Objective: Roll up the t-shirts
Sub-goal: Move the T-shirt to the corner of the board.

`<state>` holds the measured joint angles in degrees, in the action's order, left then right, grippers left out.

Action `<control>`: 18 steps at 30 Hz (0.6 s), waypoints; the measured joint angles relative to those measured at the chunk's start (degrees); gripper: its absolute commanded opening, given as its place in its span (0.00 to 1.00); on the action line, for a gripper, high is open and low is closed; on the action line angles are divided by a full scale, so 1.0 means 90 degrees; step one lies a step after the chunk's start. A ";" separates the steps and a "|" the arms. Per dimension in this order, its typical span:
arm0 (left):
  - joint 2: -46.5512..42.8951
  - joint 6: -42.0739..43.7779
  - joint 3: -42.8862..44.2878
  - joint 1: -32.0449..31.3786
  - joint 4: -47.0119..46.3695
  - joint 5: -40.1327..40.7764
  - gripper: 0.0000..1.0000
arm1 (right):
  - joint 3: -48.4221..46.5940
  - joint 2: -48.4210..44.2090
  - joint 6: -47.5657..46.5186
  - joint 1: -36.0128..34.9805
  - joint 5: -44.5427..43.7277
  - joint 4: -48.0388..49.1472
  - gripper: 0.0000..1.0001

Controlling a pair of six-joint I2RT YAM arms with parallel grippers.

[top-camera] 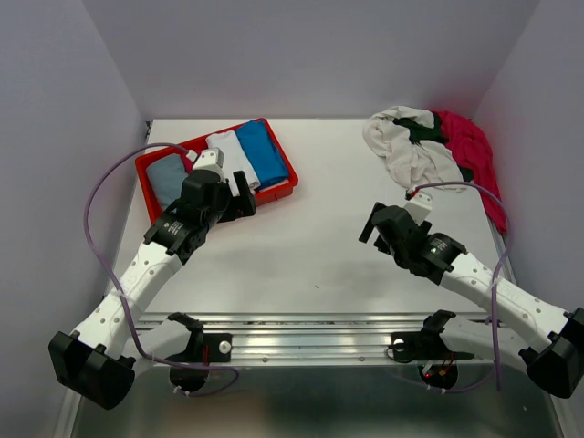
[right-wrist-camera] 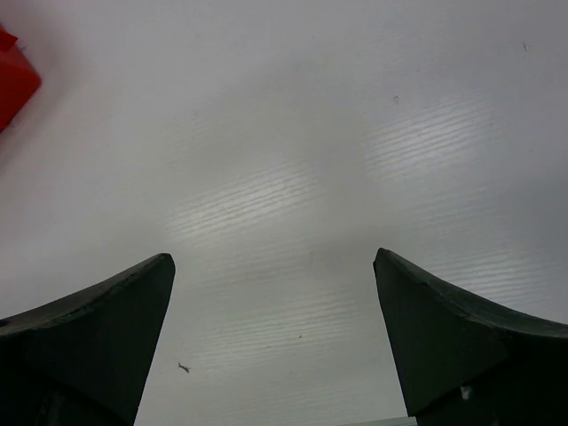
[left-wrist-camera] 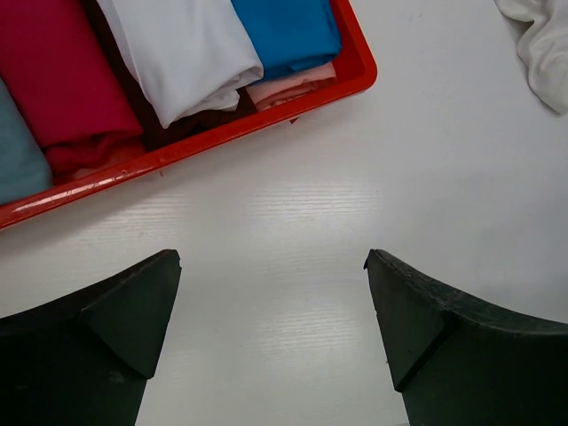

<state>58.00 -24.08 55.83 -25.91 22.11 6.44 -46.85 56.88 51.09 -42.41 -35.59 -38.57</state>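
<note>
A crumpled white t-shirt together with a dark green one (top-camera: pixel 406 146) lies at the back right of the table, and a magenta-pink t-shirt (top-camera: pixel 473 151) is bunched against its right side. A bit of the white shirt shows in the left wrist view (left-wrist-camera: pixel 543 44). My left gripper (top-camera: pixel 245 199) is open and empty over bare table just in front of the red tray; it also shows in the left wrist view (left-wrist-camera: pixel 273 266). My right gripper (top-camera: pixel 370 226) is open and empty over bare table, short of the shirts; it also shows in the right wrist view (right-wrist-camera: pixel 273 266).
A red plastic tray (top-camera: pixel 285 187) at the back left holds rolled cloths: grey-blue (left-wrist-camera: pixel 13 151), magenta (left-wrist-camera: pixel 53 80), white (left-wrist-camera: pixel 182 53) and blue (left-wrist-camera: pixel 288 31). Its corner shows in the right wrist view (right-wrist-camera: pixel 13 80). Walls enclose the table on three sides.
</note>
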 measured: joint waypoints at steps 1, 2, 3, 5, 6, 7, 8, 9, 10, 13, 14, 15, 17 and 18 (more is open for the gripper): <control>0.0000 0.0000 0.0000 -0.0002 0.0002 0.0000 0.98 | 0.0000 0.0000 0.0002 0.0000 0.0000 0.0000 1.00; 0.0000 0.0000 -0.0002 0.0000 0.0000 0.0000 0.98 | 0.0000 0.0000 0.0010 0.0000 0.0000 0.0000 1.00; 0.0000 0.0000 0.0000 0.0000 0.0000 0.0000 0.98 | 0.0000 0.0000 0.0015 0.0000 0.0000 0.0002 1.00; 0.0000 0.0000 0.0000 -0.0002 0.0000 0.0000 0.98 | 0.0002 0.0000 0.0015 0.0000 0.0000 0.0002 1.00; 0.0000 -0.0002 0.0000 -0.0002 0.0000 0.0000 0.98 | 0.0010 -0.0002 0.0015 0.0000 0.0000 0.0002 1.00; 0.0000 -0.0002 0.0000 0.0000 0.0000 0.0000 0.98 | 0.0017 -0.0002 0.0015 0.0000 0.0000 0.0000 1.00; 0.0000 -0.0002 0.0000 0.0000 0.0000 0.0000 0.98 | 0.0027 -0.0002 0.0015 0.0000 0.0000 0.0000 1.00; 0.0000 -0.0002 -0.0002 -0.0002 0.0000 0.0000 0.98 | 0.0046 -0.0002 0.0015 0.0000 0.0000 0.0002 1.00; 0.0000 -0.0002 -0.0002 0.0000 0.0000 -0.0002 0.98 | 0.0063 -0.0002 0.0015 0.0000 0.0000 0.0000 1.00; 0.0000 -0.0002 -0.0002 0.0000 0.0000 -0.0027 0.98 | 0.0095 -0.0002 0.0012 0.0000 0.0002 -0.0005 1.00; 0.0000 -0.0002 -0.0005 0.0000 0.0000 -0.0039 0.98 | 0.0095 -0.0002 0.0012 0.0000 0.0002 0.0000 1.00; 0.0000 0.0000 -0.0005 -0.0002 0.0002 -0.0041 0.98 | 0.0095 -0.0002 0.0010 0.0000 0.0002 0.0000 1.00; 0.0000 0.0000 -0.0012 -0.0002 0.0002 -0.0044 0.98 | 0.0095 0.0000 -0.0029 0.0000 -0.0010 0.0002 1.00; 0.0002 -0.0002 -0.0012 -0.0002 0.0002 -0.0044 0.98 | 0.0095 0.0002 -0.0046 0.0000 -0.0051 0.0002 1.00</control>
<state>58.02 -24.10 55.72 -25.93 22.13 6.04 -46.00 56.90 50.68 -42.41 -36.05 -38.54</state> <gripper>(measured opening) 0.974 0.998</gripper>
